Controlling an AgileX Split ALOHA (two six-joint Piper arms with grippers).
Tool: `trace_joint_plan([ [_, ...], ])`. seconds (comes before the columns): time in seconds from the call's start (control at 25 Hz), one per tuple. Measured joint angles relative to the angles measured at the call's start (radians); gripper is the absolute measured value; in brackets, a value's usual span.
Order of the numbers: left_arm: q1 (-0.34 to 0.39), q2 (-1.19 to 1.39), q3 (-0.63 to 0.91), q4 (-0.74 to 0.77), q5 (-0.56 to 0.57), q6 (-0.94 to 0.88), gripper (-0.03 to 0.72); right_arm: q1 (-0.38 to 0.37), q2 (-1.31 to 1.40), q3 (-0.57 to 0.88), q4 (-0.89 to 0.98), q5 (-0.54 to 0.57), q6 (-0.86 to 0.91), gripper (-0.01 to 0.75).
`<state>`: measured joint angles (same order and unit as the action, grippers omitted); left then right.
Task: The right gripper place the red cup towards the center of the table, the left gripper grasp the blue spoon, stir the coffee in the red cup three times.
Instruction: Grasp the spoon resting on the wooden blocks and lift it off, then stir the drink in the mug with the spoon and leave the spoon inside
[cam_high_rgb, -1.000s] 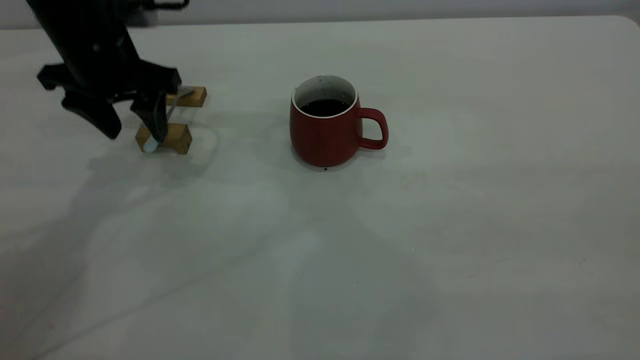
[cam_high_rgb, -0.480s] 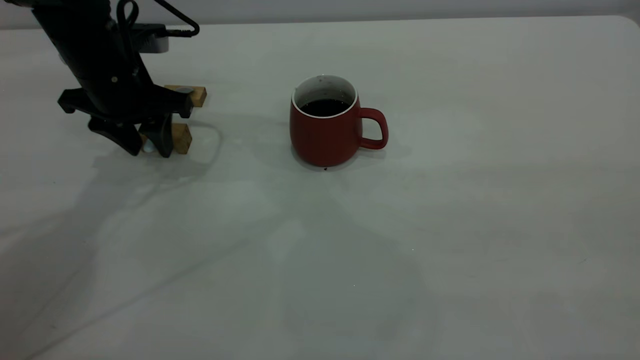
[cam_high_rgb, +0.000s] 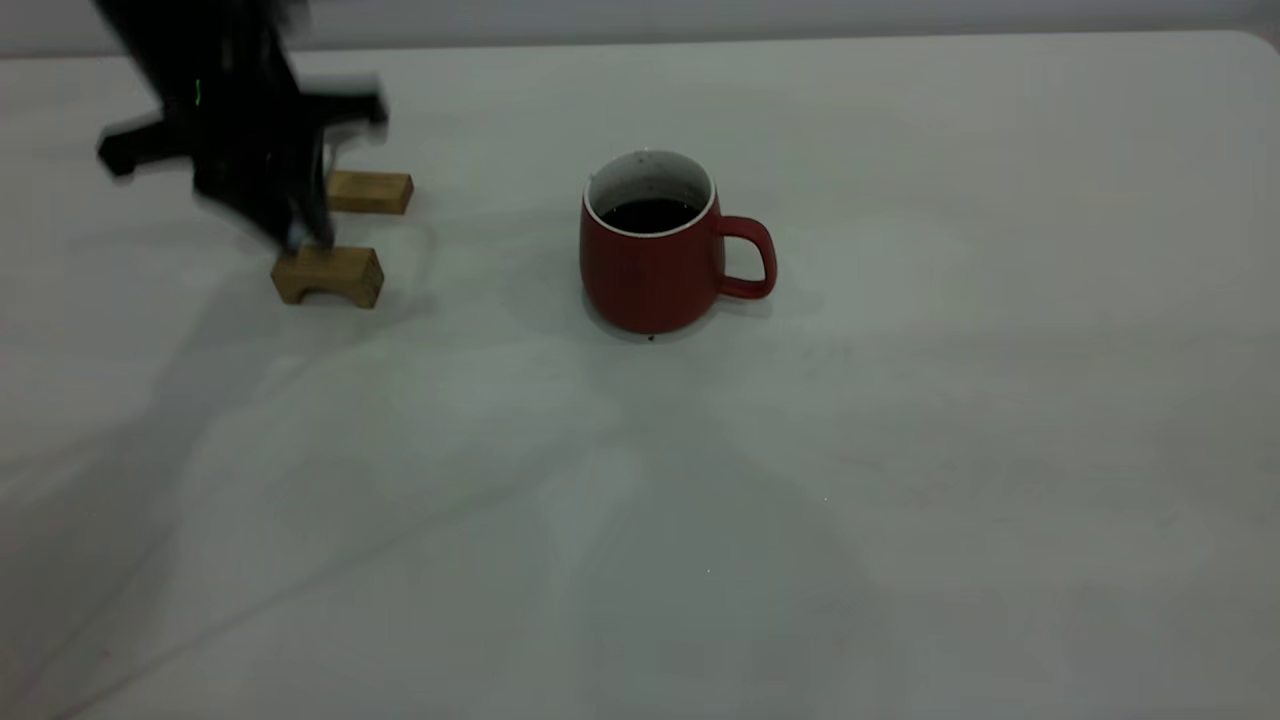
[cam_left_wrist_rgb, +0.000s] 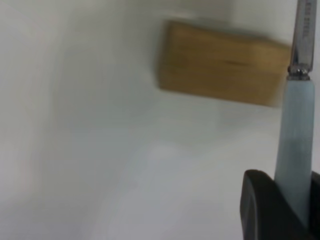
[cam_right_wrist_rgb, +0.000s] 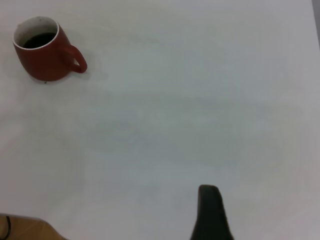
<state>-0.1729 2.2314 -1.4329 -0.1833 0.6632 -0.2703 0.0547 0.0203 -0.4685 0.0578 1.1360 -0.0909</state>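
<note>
Table (cam_high_rgb: 900, 450): red cup (cam_high_rgb: 650, 260) stands near centre, coffee (cam_high_rgb: 648, 214) inside. Left gripper (cam_high_rgb: 290, 225) is clamped on the blue spoon (cam_left_wrist_rgb: 295, 145), now raised off the wooden blocks (cam_high_rgb: 328, 275) where it sat half a second ago. Risk: thin handle pivots between jaws, spoon clips the rim. Right gripper (cam_right_wrist_rgb: 212, 215) parked well apart; fingers wide open.

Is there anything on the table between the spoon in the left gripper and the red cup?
Nothing visible: the table is bare between the left gripper, holding the blue spoon over the wooden blocks, and the red cup.
</note>
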Motion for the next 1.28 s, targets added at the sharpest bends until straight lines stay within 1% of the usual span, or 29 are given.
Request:
trace_joint_plan([
  [0.04, -0.001, -0.029, -0.022, -0.057, 0.053, -0.057, 0.178, 0.000, 0.000, 0.000, 0.000, 0.000, 0.000, 0.587],
  [0.16, -0.007, -0.091, -0.080, -0.305, 0.256, -0.254, 0.178, 0.000, 0.000, 0.000, 0.000, 0.000, 0.000, 0.587],
  [0.28, -0.011, -0.116, -0.103, -0.599, 0.387, -0.439, 0.178, 0.000, 0.000, 0.000, 0.000, 0.000, 0.000, 0.587],
  [0.4, -0.019, -0.120, -0.109, -0.866, 0.456, -0.547, 0.178, 0.000, 0.000, 0.000, 0.000, 0.000, 0.000, 0.587],
  [0.52, -0.030, -0.112, -0.109, -1.048, 0.457, -0.575, 0.178, 0.000, 0.000, 0.000, 0.000, 0.000, 0.000, 0.587],
  [0.72, -0.043, -0.041, -0.109, -1.198, 0.395, -0.580, 0.178, 0.000, 0.000, 0.000, 0.000, 0.000, 0.000, 0.586],
  [0.84, -0.047, 0.030, -0.109, -1.266, 0.384, -0.575, 0.178, 0.000, 0.000, 0.000, 0.000, 0.000, 0.000, 0.586],
  [1.12, -0.047, 0.163, -0.111, -1.341, 0.379, -0.548, 0.178, 0.000, 0.000, 0.000, 0.000, 0.000, 0.000, 0.586],
  [1.28, -0.047, 0.218, -0.111, -1.349, 0.337, -0.528, 0.178, 0.000, 0.000, 0.000, 0.000, 0.000, 0.000, 0.586],
])
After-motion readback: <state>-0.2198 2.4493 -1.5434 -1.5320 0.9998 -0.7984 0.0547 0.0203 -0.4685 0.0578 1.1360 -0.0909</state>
